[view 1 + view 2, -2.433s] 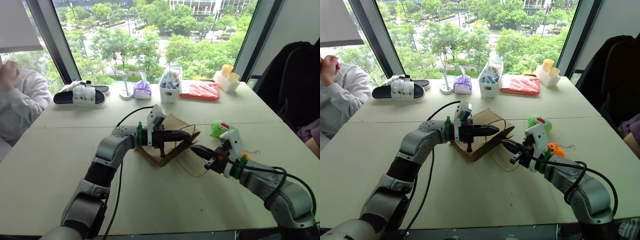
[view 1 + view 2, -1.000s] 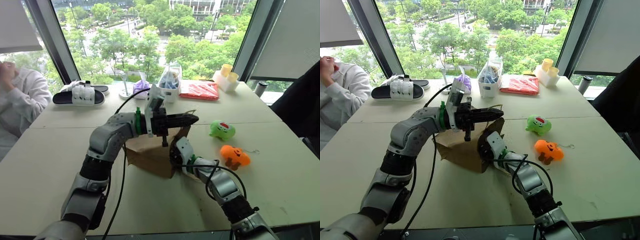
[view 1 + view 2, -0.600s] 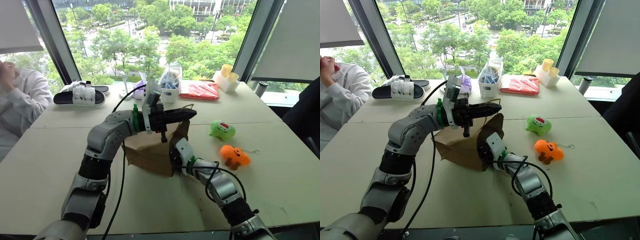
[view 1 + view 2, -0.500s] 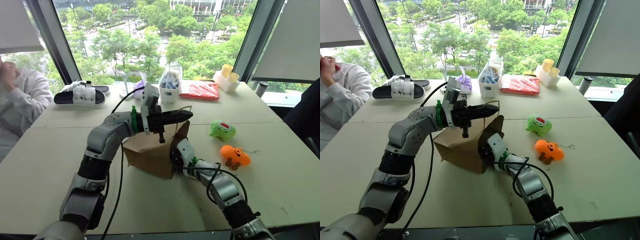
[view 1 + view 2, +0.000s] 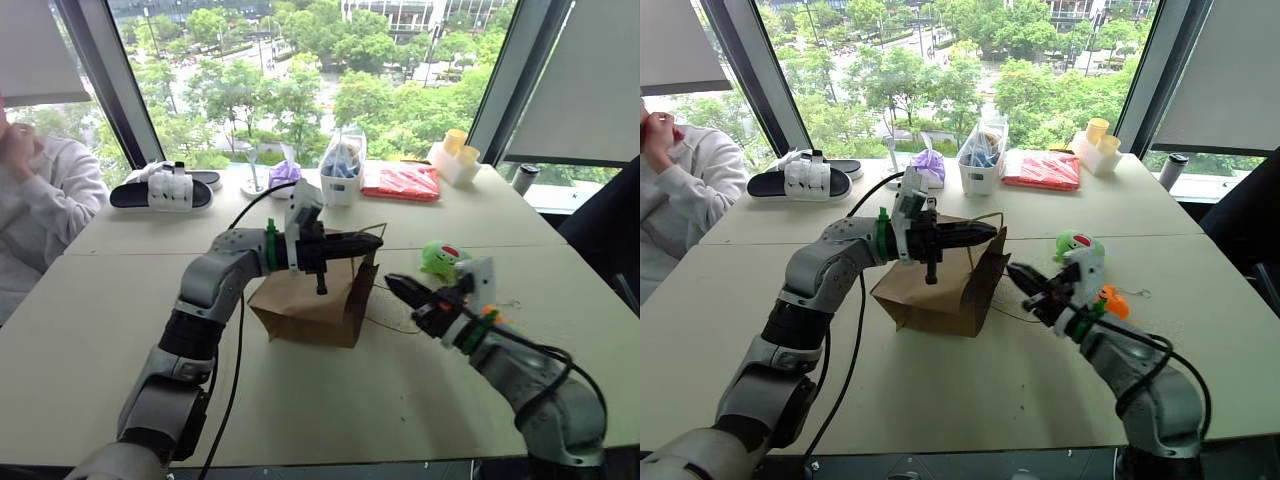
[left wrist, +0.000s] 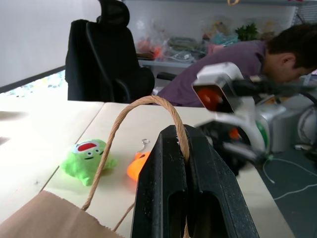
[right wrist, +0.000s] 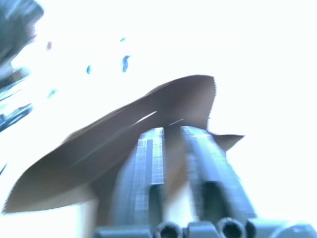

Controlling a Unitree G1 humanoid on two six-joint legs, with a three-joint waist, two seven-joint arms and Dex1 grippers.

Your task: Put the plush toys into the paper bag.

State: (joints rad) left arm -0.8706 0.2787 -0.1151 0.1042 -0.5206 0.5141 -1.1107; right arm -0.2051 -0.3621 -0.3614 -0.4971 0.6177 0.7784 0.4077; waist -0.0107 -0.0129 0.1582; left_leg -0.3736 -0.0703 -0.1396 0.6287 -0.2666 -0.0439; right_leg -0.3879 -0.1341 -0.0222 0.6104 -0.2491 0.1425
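Observation:
The brown paper bag [image 5: 305, 305] stands at mid-table with its mouth turned toward my right arm. My left gripper [image 5: 368, 240] is level above it, shut on the bag's cord handle [image 6: 143, 101]. My right gripper [image 5: 392, 284] hovers just right of the bag's mouth, pointing at it, with its fingers [image 7: 148, 163] slightly open and empty. The green plush toy [image 5: 438, 255] lies on the table behind my right hand. The orange plush toy [image 5: 1112, 300] is mostly hidden by my right wrist, but it lies beside the green one [image 6: 86, 158] in the left wrist view.
Along the far edge lie a white slipper [image 5: 160, 187], a purple pouch [image 5: 285, 175], a clear bag with blue contents [image 5: 340, 165], a red packet [image 5: 400, 182] and yellow cups [image 5: 455, 150]. A person [image 5: 35, 195] sits at the left.
My right gripper has come out of the bag's mouth, moving right and up, and its fingers have parted. The bag now stands squarer. The left gripper still holds the handle.

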